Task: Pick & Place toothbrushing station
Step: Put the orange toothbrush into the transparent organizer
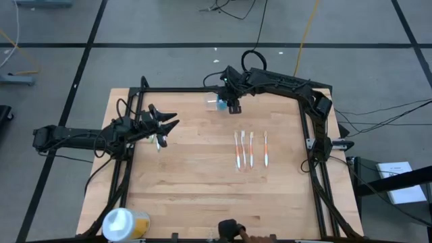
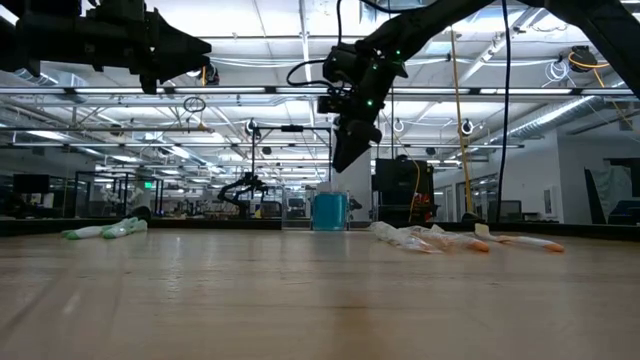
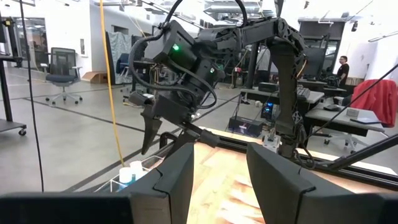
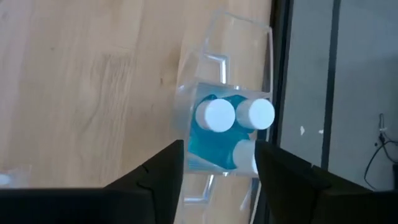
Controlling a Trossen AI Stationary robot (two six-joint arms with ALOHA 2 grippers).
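The toothbrushing station [image 1: 216, 102] is a small clear holder that stands on the table by the far edge, with blue white-capped bottles [image 4: 227, 127] in one compartment. It also shows in the low view [image 2: 330, 211] and the left wrist view [image 3: 132, 175]. My right gripper [image 4: 221, 152] is open and points down above the holder, a finger on either side of the bottles, clear of them in the low view [image 2: 345, 150]. My left gripper [image 1: 169, 122] is open and empty, raised over the table's left part.
Several orange-and-white toothbrushes [image 1: 251, 150] lie side by side right of the table's middle. A green-and-white toothbrush [image 1: 159, 142] lies below my left gripper. A round white-and-yellow tub [image 1: 123, 223] stands at the near left corner. Black frame rails [image 1: 270, 90] edge the table.
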